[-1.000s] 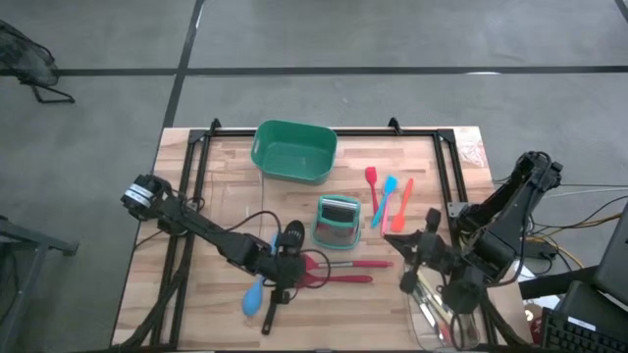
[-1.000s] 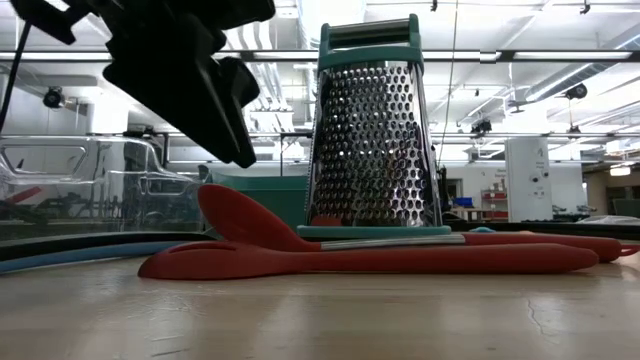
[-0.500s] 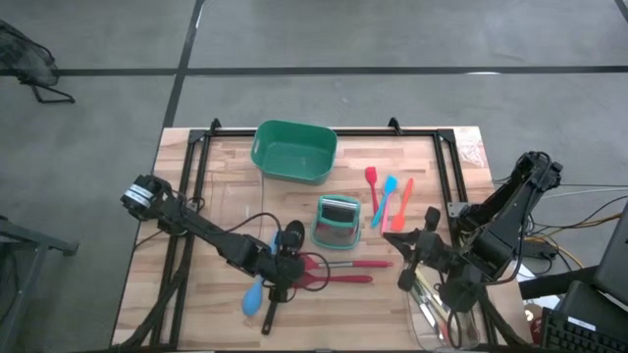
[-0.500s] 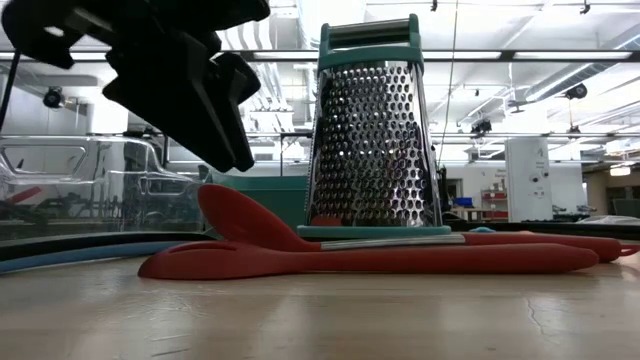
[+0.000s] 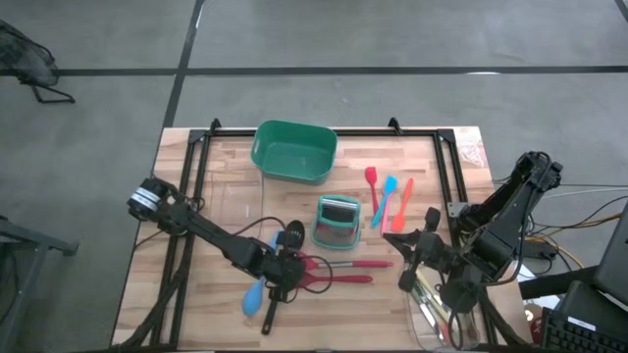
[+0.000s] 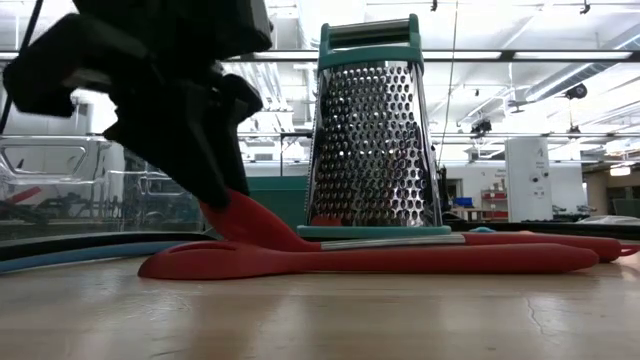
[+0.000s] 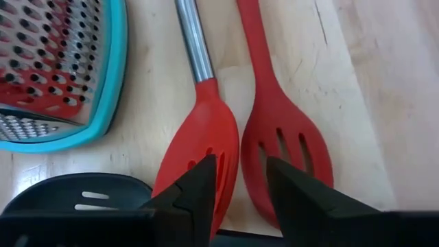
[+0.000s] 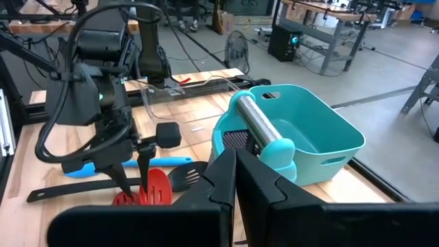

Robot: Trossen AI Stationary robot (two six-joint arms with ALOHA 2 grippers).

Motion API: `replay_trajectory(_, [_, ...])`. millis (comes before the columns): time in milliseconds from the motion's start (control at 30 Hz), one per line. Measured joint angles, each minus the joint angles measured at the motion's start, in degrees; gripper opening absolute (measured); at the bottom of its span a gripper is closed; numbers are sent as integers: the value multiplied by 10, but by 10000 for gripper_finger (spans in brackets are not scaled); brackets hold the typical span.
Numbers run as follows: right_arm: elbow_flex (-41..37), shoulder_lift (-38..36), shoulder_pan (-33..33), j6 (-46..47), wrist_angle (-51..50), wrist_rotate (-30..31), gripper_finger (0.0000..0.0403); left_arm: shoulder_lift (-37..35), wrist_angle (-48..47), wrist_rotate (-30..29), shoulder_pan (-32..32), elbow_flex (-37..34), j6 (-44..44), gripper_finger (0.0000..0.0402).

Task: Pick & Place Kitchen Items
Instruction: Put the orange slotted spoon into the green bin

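Observation:
Two red slotted spoons lie side by side on the table near the grater: one with a steel shaft [image 7: 206, 130] [image 5: 358, 263], one all red [image 7: 288, 147] [image 5: 348, 279]. My left gripper [image 7: 240, 163] [image 5: 285, 273] is open, low over their bowls, one finger over each. A black slotted spoon [image 7: 75, 199] and a blue spoon [image 5: 253, 296] lie beside it. Four small utensils, red [image 5: 373, 184], blue [image 5: 389, 196], pink and orange [image 5: 403, 202], lie at the right. My right gripper [image 8: 235, 168] [image 5: 410, 263] is shut and empty at the near right. My left gripper comes down at a slant onto the two spoon bowls [image 6: 240, 215], its fingers along the spoons. I cannot tell whether the fingertips [image 7: 206, 171] touch the bowls. The all-red spoon lies flat on the table; the steel-shafted one has its bowl tilted up.
A steel box grater with teal trim [image 5: 339, 221] stands just beyond the red spoons. A green tub [image 5: 294, 149] sits at the far middle. A clear tray [image 6: 80, 190] stands at the left, another [image 5: 442, 319] under the right arm at the near right.
My left gripper has come down toward the bowls of the red spoons and tipped more steeply. The spoons have stayed where they were.

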Motion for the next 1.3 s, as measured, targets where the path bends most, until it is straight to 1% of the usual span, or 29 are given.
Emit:
replay_trajectory(300, [0, 0, -3, -14, 4, 0, 8, 17, 0, -3, 5, 0, 21, 136])
replay_trajectory(500, [0, 0, -3, -14, 6, 0, 9, 18, -1, -31, 5, 0, 17, 131])
replay_trajectory(600, [0, 0, -3, -15, 6, 0, 9, 17, -1, -30, 5, 0, 17, 109])
replay_trajectory(767, [0, 0, -4, -15, 6, 0, 9, 17, -8, -18, 5, 0, 16, 35])
replay_trajectory(800, [0, 0, -4, -15, 6, 0, 9, 17, -7, -13, 5, 0, 15, 22])
replay_trajectory(833, [0, 0, -4, -15, 6, 0, 9, 16, -7, -9, 5, 0, 12, 17])
replay_trajectory(933, [0, 0, -4, -15, 7, 0, 9, 16, -8, -3, 5, 4, -8, 20])
replay_trajectory(1000, [0, 0, -4, -15, 7, 0, 9, 13, -11, 11, 5, 9, -18, 22])
replay_trajectory(1300, [0, 0, -4, -19, 7, 0, 9, 5, -17, 55, -10, 69, -15, 18])
